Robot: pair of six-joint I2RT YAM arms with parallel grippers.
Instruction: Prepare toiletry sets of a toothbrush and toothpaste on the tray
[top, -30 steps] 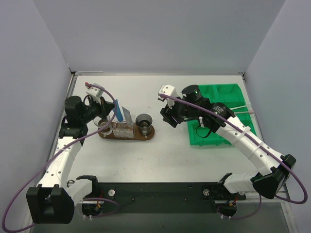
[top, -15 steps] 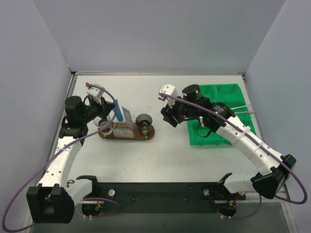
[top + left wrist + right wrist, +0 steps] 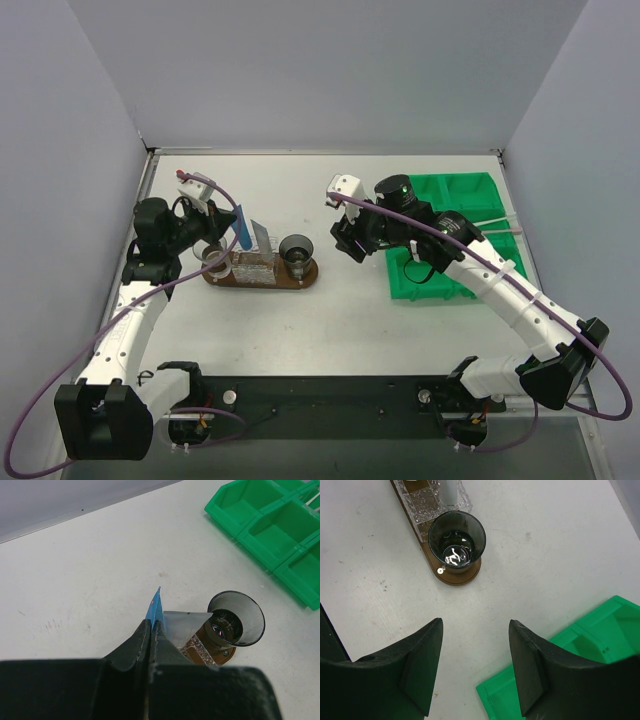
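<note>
1. Here the left gripper [image 3: 151,625] is clamped tight on the toothpaste tube [image 3: 177,625], its fingers pinching the tube's blue edge.
2. The tube stands tilted over the middle of the tray [image 3: 300,283]. Its flat upper end leans toward 11 o'clock in the top view. Its lower end reaches down to a clear ribbed dish [image 3: 255,267], and I cannot tell whether it rests there.
3. The dark brown oval tray lies just at 4 o'clock from the left gripper. A clear cup [image 3: 214,258] crowds its 9 o'clock end, directly under the left wrist. A dark cup [image 3: 296,250] stands upright at the 3 o'clock end, just beside the dish.
4. At 3 o'clock from the tray, well apart from it, the right gripper [image 3: 475,670] hangs above the bare table [image 3: 300,190] with its fingers spread and nothing between them. In its wrist view the dark cup sits at 12 o'clock ahead of the fingers.
5. The green bin [image 3: 440,285] lies just at 3 o'clock from the right gripper, partly under that arm.
6. The toothbrush [image 3: 505,228], a pale thin stick, lies across the bin's far compartments, its 3 o'clock tip poking past the rim.
</note>
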